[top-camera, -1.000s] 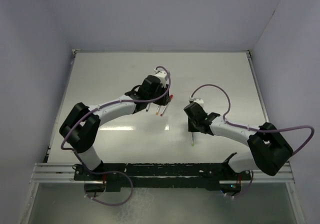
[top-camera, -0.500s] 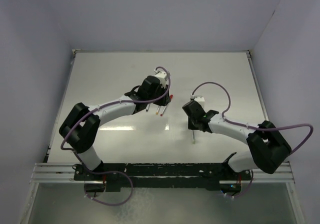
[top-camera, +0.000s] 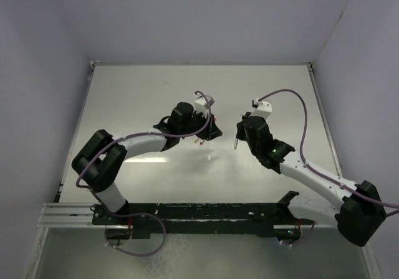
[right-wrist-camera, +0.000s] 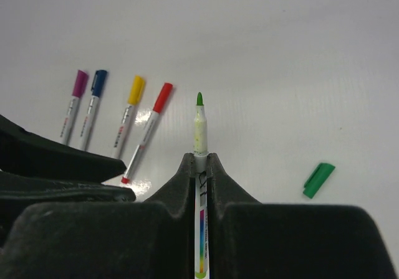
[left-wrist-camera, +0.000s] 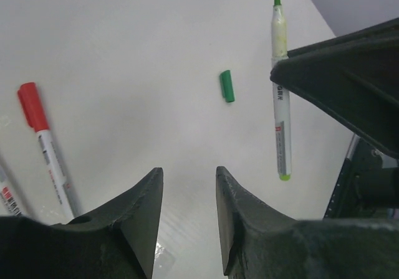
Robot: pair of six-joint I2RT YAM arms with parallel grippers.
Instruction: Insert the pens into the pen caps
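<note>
My right gripper [right-wrist-camera: 199, 157] is shut on the green-tipped pen [right-wrist-camera: 199, 126], whose uncapped tip sticks out past the fingertips above the table. The loose green pen cap [right-wrist-camera: 318, 179] lies flat on the table to its right. In the left wrist view the same cap [left-wrist-camera: 227, 86] lies ahead of my left gripper [left-wrist-camera: 187, 173], which is open with nothing between its fingers. The held pen [left-wrist-camera: 280, 104] hangs to the cap's right. From above, the two grippers [top-camera: 211, 129] [top-camera: 240, 131] face each other near the table's middle.
Purple [right-wrist-camera: 73, 104], blue [right-wrist-camera: 92, 108], yellow [right-wrist-camera: 129, 114] and red [right-wrist-camera: 149, 129] capped pens lie side by side on the white table [right-wrist-camera: 280, 55]. The red one [left-wrist-camera: 43, 145] also shows left of my left gripper. Walls enclose the table [top-camera: 280, 86] on three sides.
The right gripper has shut on the green pen and lifted it off the table, moving farther out. The left gripper has swung right toward it and opened slightly.
</note>
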